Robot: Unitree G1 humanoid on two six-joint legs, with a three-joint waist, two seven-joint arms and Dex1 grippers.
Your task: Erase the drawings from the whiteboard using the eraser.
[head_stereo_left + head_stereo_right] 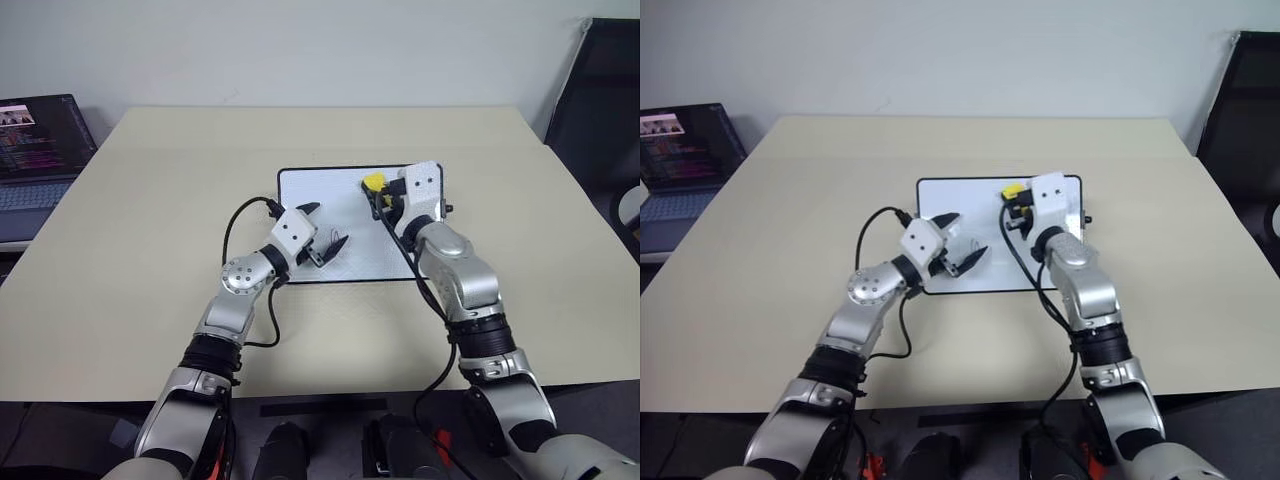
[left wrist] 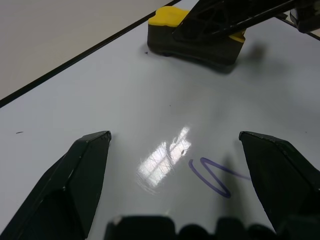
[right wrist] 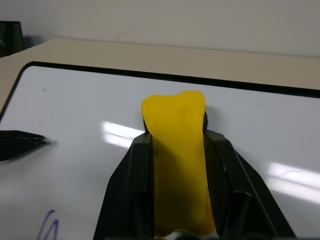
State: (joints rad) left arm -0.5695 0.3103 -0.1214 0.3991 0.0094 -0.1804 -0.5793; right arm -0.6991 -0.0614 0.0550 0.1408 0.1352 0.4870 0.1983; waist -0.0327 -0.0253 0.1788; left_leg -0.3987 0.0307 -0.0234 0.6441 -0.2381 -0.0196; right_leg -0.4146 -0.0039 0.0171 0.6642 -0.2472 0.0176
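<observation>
Your right end effector is clamped on the yellow block eraser with the dark underside, which sits on the glossy white black-framed whiteboard on the beige counter. Your left end effector stands spread and empty over a purple pen squiggle.

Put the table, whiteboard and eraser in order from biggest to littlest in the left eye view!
1. Table
2. Whiteboard
3. Eraser, partly hidden by the right gripper holding it, but clearly smallest.
</observation>
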